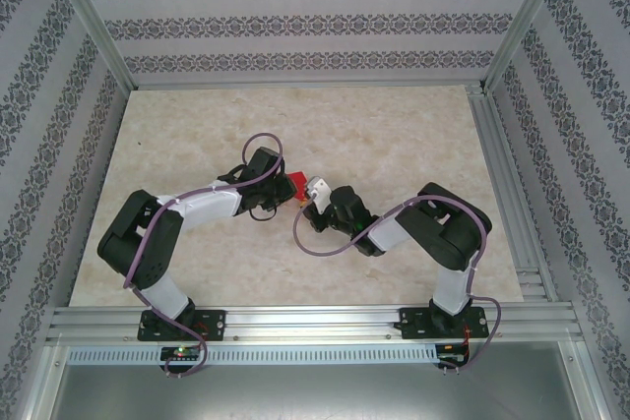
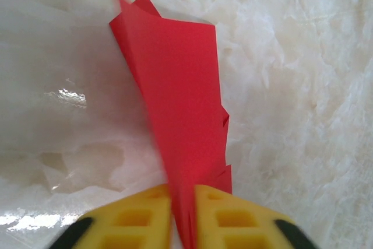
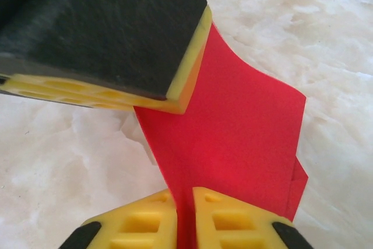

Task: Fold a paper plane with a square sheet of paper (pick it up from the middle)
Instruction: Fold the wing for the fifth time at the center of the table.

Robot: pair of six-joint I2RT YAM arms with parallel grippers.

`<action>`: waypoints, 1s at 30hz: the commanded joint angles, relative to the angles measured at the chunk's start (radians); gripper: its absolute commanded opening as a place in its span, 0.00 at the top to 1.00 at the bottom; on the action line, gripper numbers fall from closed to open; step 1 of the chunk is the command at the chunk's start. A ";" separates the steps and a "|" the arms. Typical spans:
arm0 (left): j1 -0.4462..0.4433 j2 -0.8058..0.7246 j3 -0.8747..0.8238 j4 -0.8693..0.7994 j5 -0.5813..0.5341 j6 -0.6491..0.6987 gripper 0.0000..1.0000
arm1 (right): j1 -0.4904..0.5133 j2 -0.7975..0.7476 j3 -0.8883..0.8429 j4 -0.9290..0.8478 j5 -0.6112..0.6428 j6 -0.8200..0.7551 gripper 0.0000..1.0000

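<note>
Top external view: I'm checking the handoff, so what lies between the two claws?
The folded red paper, pinched by the left claw and the right claw; both wrist views confirm.

The paper (image 2: 180,97) is red, the gripper fingers (image 2: 134,220) yellow, the table (image 1: 394,125) cream-marbled.

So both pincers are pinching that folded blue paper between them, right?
Not blue: the paper is red, as the right wrist view shows. The rest holds: the left pincer and the right pincer both pinch the folded sheet between them.
</note>
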 commanded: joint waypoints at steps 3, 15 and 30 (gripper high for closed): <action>0.031 -0.083 0.014 -0.042 -0.056 0.032 0.60 | -0.040 0.002 0.011 0.023 -0.112 0.142 0.96; 0.051 -0.139 -0.041 0.027 -0.049 0.141 0.34 | -0.151 0.043 -0.031 0.199 -0.284 0.590 1.00; 0.022 0.008 0.015 0.127 0.121 0.233 0.54 | -0.185 0.048 -0.045 0.162 -0.322 0.725 0.93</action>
